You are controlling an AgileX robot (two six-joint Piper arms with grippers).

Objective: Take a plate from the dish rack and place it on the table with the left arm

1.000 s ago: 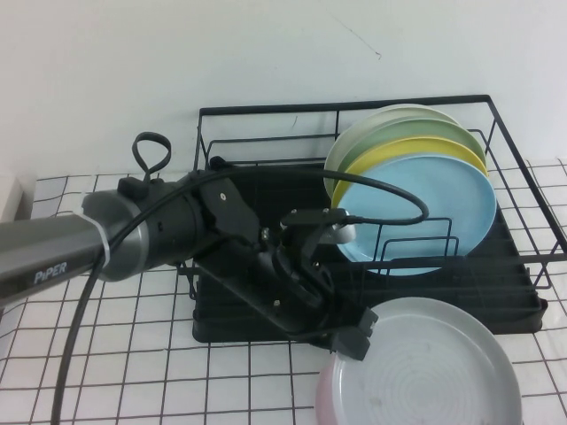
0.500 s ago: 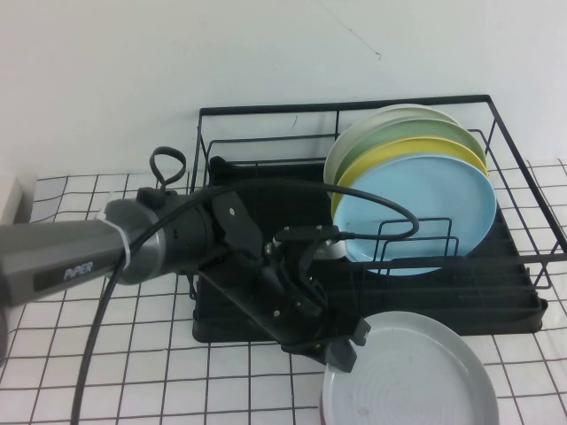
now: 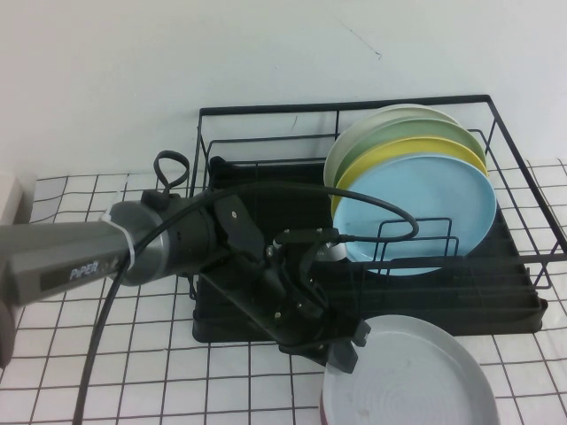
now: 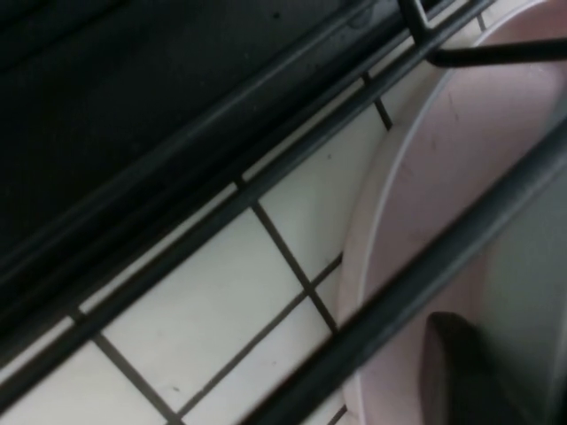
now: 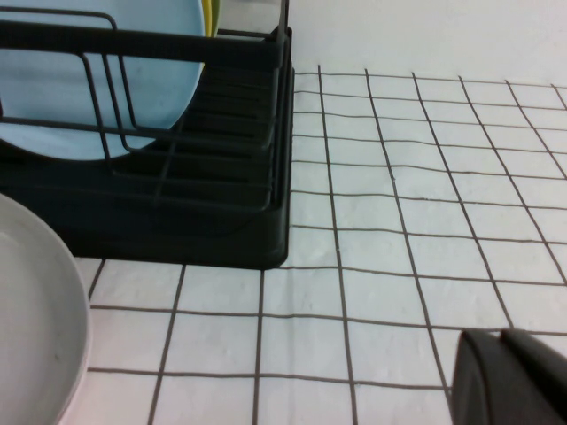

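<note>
The pale grey plate point(image 3: 409, 372) is still tilted over the table point(image 3: 133, 372) just in front of the dish rack point(image 3: 372, 221), stacked on a pale pink plate point(image 3: 322, 409) whose edge peeks out on the robot's left side. The left gripper point(image 3: 347, 345) sits at the grey plate's far-left rim, so the plate extends away from the jaws toward the robot's right. In the left wrist view a dark finger point(image 4: 469, 372) lies over pink plate surface, but whether the jaws grip the rim or have let go cannot be told; they look at most slightly parted. Judging by the plate being so low, the placing looks close to complete, and the coming move would be a release and retreat. The rack's front edge lies close behind the gripper, so open room lies to the robot's left and upward. The right gripper point(image 5: 509, 376) shows only as a dark corner over bare table right of the rack; it is shut.
</note>
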